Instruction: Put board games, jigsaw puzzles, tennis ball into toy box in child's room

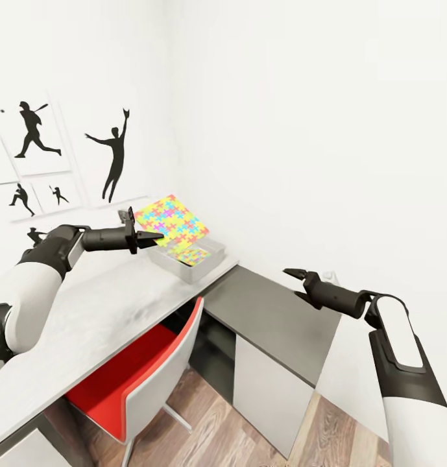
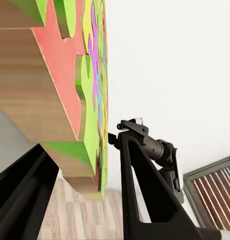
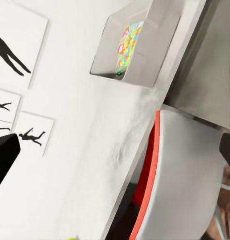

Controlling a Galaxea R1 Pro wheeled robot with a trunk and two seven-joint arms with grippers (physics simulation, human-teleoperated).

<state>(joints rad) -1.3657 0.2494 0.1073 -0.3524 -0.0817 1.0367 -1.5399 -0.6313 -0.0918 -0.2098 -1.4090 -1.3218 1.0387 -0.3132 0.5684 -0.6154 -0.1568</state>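
Observation:
My left gripper (image 1: 147,237) is shut on the corner of a jigsaw puzzle (image 1: 171,222), a pastel sheet held tilted over the toy box (image 1: 184,269). The left wrist view sees this sheet (image 2: 92,100) edge-on between my fingers (image 2: 145,190), its wood-coloured back showing. A second jigsaw puzzle (image 1: 194,255) lies flat inside the grey bin, and the right wrist view looks into the toy box (image 3: 145,70) at that puzzle (image 3: 128,46). The bin stands at the far end of the pale table (image 1: 87,311). My right gripper (image 1: 294,273) hovers open over the lower dark section, holding nothing.
A chair (image 1: 142,370) with a red seat and white back is pushed under the table. The lower dark grey desk section (image 1: 275,318) runs along the right wall. Black baseball silhouette pictures (image 1: 35,130) hang on the left wall. Wood-plank floor (image 1: 223,428) lies below.

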